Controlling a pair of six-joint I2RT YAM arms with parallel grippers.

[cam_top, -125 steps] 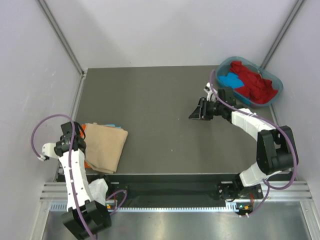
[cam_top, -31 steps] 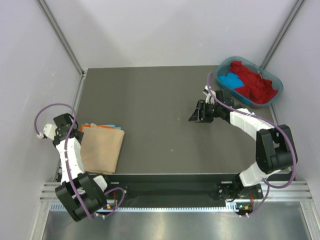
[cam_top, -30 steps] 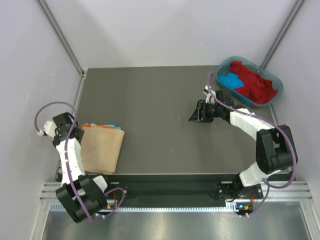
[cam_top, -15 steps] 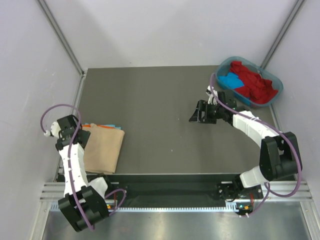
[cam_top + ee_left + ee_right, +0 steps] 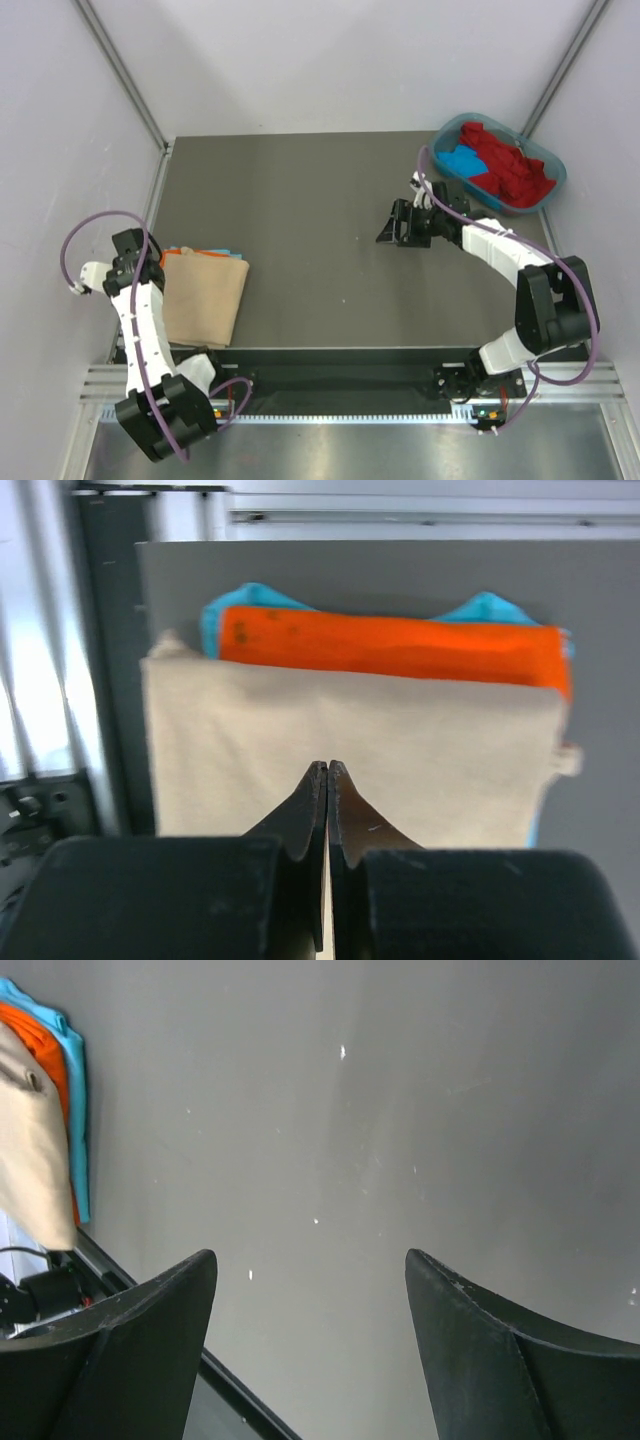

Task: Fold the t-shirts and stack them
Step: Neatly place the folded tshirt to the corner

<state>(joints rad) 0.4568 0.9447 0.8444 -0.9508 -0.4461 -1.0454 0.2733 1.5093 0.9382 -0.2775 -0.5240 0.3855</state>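
A folded beige t-shirt (image 5: 205,298) lies on top of a stack at the table's front left, over an orange t-shirt (image 5: 168,256) and a blue one (image 5: 232,252). In the left wrist view the beige shirt (image 5: 350,730) covers most of the orange (image 5: 390,650) and blue (image 5: 240,595) shirts. My left gripper (image 5: 148,268) is shut and empty at the stack's left edge, its tips (image 5: 328,770) above the beige shirt. My right gripper (image 5: 395,225) is open and empty over bare table right of centre (image 5: 310,1260). Red t-shirts (image 5: 505,160) and a blue one (image 5: 462,160) lie crumpled in the tub.
The teal oval tub (image 5: 555,170) stands at the back right corner. The dark grey table (image 5: 300,200) is walled by pale panels on the left, back and right. The stack also shows far off in the right wrist view (image 5: 30,1150), near the table's front edge.
My left wrist has swung about at the left of the stack and sits just off its left edge. The beige shirt on the stack has shifted a little to the left. The right arm has hardly moved.
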